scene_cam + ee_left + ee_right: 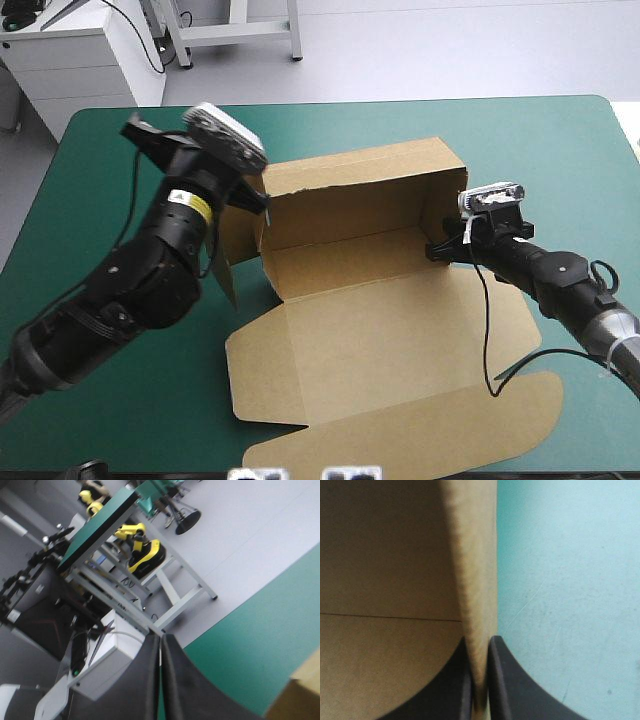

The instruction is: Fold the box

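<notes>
The brown box [370,300] lies mid-table with its back wall and both end walls raised and its lid flat toward the table's front edge. My right gripper [440,245] is at the right end wall. In the right wrist view its black fingers [480,642] are shut on that wall's edge [475,555], with the box's inside on one side and teal-green cover on the other. My left gripper [137,127] is raised beside the box's left end, shut and empty, and points out over the table's far-left corner. In its own view the fingers [161,637] meet in an arch, with a brown box corner [300,700] to one side.
Bare teal-green cover [400,120] runs behind the box and along both sides. The lid's front flap [450,425] reaches close to the table's front edge. The left arm's bulk stands over the cover to the left of the box.
</notes>
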Controlling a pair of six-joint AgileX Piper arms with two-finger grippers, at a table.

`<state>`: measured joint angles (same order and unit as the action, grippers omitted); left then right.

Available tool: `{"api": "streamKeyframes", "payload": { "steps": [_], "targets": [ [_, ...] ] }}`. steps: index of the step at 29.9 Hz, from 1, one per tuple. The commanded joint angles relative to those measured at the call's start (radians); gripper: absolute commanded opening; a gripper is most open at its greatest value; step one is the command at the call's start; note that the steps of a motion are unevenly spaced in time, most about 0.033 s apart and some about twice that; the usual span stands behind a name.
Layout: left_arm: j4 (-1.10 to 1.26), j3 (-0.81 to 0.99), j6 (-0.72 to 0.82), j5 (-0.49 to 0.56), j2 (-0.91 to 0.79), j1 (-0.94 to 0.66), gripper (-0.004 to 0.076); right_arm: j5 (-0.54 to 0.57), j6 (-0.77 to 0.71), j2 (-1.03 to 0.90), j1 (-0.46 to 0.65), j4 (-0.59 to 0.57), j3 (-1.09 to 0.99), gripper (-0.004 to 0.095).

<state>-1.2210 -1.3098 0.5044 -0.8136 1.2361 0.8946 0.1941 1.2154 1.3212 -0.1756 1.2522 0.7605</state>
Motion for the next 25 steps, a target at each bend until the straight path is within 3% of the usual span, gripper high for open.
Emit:
{"api": "streamKeyframes", "payload": {
  "steps": [1, 6, 9, 15, 21, 25],
  "targets": [
    [0.021, -0.034, 0.02, 0.035, -0.065, -0.119, -0.0002, 0.089, -0.29, -0.054, 0.004, -0.218, 0.046, 0.0],
    [0.132, -0.034, 0.02, 0.038, -0.082, -0.336, -0.0002, 0.295, -0.742, -0.054, 0.004, -0.683, 0.154, 0.0001],
    [0.226, -0.032, 0.02, 0.077, -0.082, -0.457, -0.0002, 0.47, -0.923, -0.054, 0.004, -0.872, 0.252, 0.0001],
    [0.442, -0.029, -0.006, 0.179, -0.082, -0.67, -0.0002, 0.705, -1.016, -0.05, 0.004, -0.933, 0.395, 0.0],
    [0.68, -0.019, -0.209, 0.164, -0.065, -0.77, -0.0002, 0.796, -1.066, -0.005, 0.004, -0.942, 0.429, 0.0],
    [0.753, 0.003, -0.256, 0.174, -0.061, -0.793, -0.0002, 0.81, -1.075, 0.07, 0.004, -0.94, 0.429, 0.0]
  ]
}}
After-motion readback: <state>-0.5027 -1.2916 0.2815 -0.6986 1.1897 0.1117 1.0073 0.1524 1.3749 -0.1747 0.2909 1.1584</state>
